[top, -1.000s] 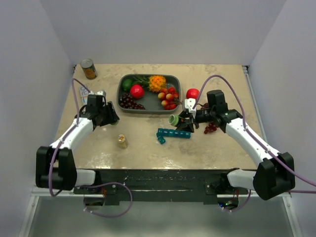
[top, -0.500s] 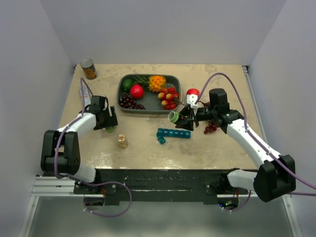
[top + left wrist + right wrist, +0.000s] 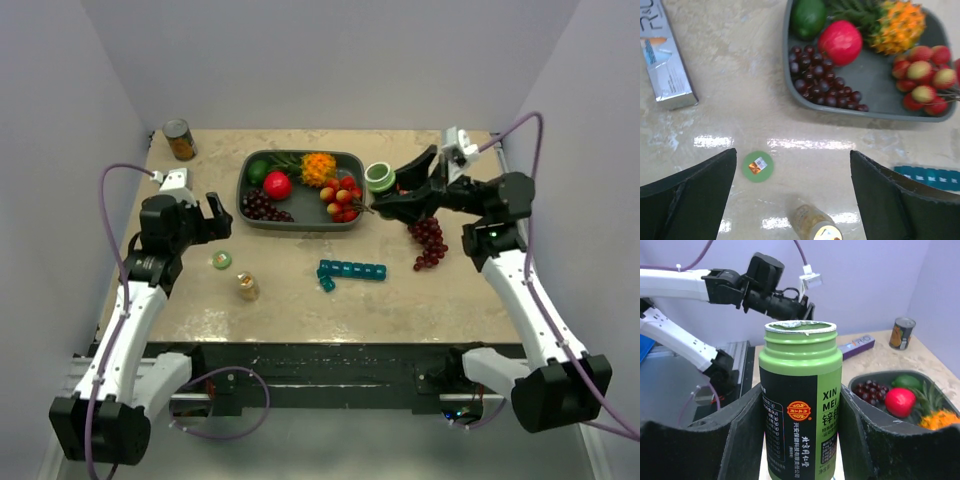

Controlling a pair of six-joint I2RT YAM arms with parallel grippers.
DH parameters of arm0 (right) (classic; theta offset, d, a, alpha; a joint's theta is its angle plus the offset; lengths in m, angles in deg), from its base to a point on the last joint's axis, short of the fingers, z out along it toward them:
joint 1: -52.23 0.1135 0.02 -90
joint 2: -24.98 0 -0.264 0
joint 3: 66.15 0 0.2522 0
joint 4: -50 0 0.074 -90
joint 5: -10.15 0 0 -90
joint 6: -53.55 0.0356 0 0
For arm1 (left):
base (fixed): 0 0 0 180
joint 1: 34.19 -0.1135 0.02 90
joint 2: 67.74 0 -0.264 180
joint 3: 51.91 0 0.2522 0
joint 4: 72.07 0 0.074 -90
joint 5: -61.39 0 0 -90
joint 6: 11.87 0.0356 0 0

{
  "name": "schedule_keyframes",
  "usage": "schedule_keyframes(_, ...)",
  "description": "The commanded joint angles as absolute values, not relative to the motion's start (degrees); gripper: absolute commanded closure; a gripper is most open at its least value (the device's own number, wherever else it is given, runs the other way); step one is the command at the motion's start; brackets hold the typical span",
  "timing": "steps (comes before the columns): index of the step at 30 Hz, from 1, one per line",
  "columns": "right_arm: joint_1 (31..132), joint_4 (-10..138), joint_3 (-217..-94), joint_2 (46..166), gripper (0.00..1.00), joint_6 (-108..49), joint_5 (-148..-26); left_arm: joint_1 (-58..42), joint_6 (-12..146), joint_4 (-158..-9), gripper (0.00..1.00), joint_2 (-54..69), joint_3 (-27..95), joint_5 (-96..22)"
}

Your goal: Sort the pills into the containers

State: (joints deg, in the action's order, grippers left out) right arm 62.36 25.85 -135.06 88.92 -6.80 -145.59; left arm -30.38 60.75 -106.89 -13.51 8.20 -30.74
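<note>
Your right gripper (image 3: 388, 200) is gripping the green pill bottle (image 3: 800, 390) beyond the crosswise teal container strip (image 3: 352, 270); left gripper (image 3: 792, 155) is gaping empty.

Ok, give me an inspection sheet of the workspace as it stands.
Surface: beige tabletop, glossy, no spills seen.
Job's things: teal container strip, with a loose cell offset at its left end; green bottle, cap off; green cap lying flat on the table.
Clutter: small amber bottle; grey fruit tray; grape bunch loose on the table; tin can; silver box.
Grippers: left claw open and empty, hovering near the green cap; right claw shut on the green bottle, raised off the table.
Cables: purple cable looping off each arm, no snag seen.
Surroundings: plain pale walls; nothing else seen.
</note>
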Motion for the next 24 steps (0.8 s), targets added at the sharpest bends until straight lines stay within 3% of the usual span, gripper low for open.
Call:
schedule_keyframes(1,54.52,37.45,-145.98,87.11,1.00,-8.48,-143.78,-30.59,62.23,-105.44,0.01,-17.90,8.17,-38.88)
schedule_keyframes(4,62.83,20.54,-139.52,84.05,1.00,3.18,-148.12,-30.59,62.05,-104.56,0.01,-18.17,9.40,-47.92)
schedule_keyframes(5,63.82,22.95,-140.11,83.35,1.00,-2.73,-148.23,-30.50,62.22,-104.29,0.01,-18.17,9.75,-52.73)
schedule_keyframes(7,57.54,48.71,-146.23,84.91,1.00,-17.48,-145.27,-30.50,61.27,-102.28,0.01,-18.70,9.23,-58.46)
schedule_keyframes(8,54.54,47.25,-145.57,85.88,1.00,-9.81,-146.81,-30.33,60.39,-99.05,0.02,-18.96,8.53,-64.41)
schedule_keyframes(9,55.82,30.09,-142.43,84.76,1.00,-1.90,-148.57,-29.11,59.33,-97.54,0.02,-18.96,7.48,-66.99)
schedule_keyframes(10,60.70,23.74,-138.74,82.57,1.00,0.44,-148.32,-27.61,58.54,-97.00,0.03,-18.44,7.55,-68.06)
schedule_keyframes(11,65.02,25.86,-138.88,81.85,1.00,-9.11,-151.10,-25.25,58.71,-97.08,0.03,-18.00,7.90,-67.37)
schedule_keyframes(12,64.19,45.63,-141.58,83.24,1.00,-17.56,-149.74,-19.31,59.06,-97.43,0.04,-17.56,8.52,-65.71)
schedule_keyframes(13,56.09,57.31,-145.35,84.64,1.00,-27.30,-147.64,-16.64,58.71,-97.61,0.06,-16.51,8.44,-64.13)
schedule_keyframes(14,54.27,55.25,-143.82,86.22,1.00,-14.69,-150.49,-12.61,58.01,-96.57,0.09,-15.89,8.00,-61.85)
schedule_keyframes(15,54.16,21.21,-139.37,88.15,1.00,2.23,-151.74,-11.09,57.66,-96.47,0.12,-15.11,7.47,-60.61)
schedule_keyframes(16,61.64,0.08,-134.10,87.91,1.00,16.49,-150.53,-10.03,55.91,-96.38,0.19,-13.71,7.21,-59.21)
schedule_keyframes(17,64.59,-6.92,-129.96,87.13,1.00,17.59,-153.13,-8.63,55.11,-95.16,0.22,-13.00,6.59,-57.63)
schedule_keyframes(18,66.01,9.89,-131.48,85.64,1.00,5.77,-152.20,-8.18,54.50,-94.89,0.25,-12.38,5.54,-56.39)
schedule_keyframes(20,59.54,64.69,-146.69,87.54,1.00,-35.68,-143.79,-7.21,52.92,-95.33,0.35,-10.97,3.88,-51.32)
schedule_keyframes(22,63.70,62.11,-144.96,89.40,1.00,-31.02,-150.42,-6.25,49.94,-93.23,0.39,-9.74,1.85,-50.67)
schedule_keyframes(24,70.57,79.60,-143.45,85.82,1.00,-54.45,-140.29,-3.97,50.27,-93.21,0.39,-8.34,1.40,-48.66)
